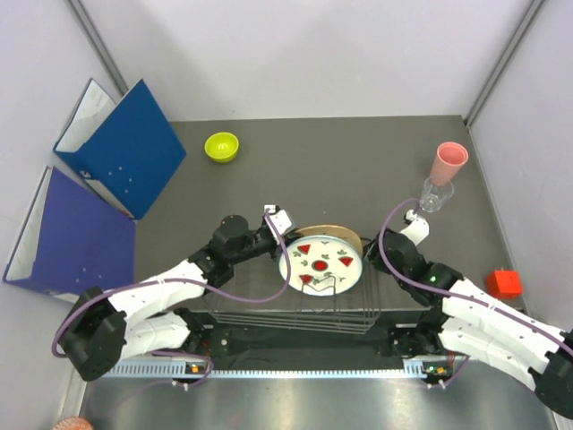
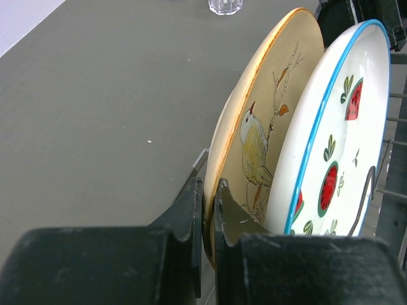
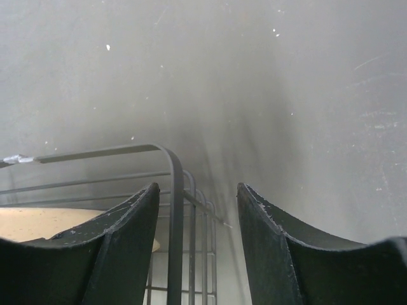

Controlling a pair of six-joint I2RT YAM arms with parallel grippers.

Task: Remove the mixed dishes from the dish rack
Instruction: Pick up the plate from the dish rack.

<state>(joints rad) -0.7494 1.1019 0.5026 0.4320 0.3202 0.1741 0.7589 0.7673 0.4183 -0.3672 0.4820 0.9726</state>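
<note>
Orange-tan plate (image 2: pixel 254 121), upright in the dish rack (image 1: pixel 269 319) at frame centre, rim pinched by my left gripper (image 2: pixel 208 190), presumably for lifting out; my right gripper (image 3: pixel 197 194) gapes empty.

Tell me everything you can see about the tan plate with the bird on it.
The tan plate is round and pale orange-tan with a darker orange rim. Its smooth face shows a yellowish bird on a twig with orange leaves. I cannot tell what it is made of. It stands on edge, tilted, in the dish rack, just behind the white watermelon plate, which overlaps it. The left gripper is closed on its side rim, one finger on each side.
</note>
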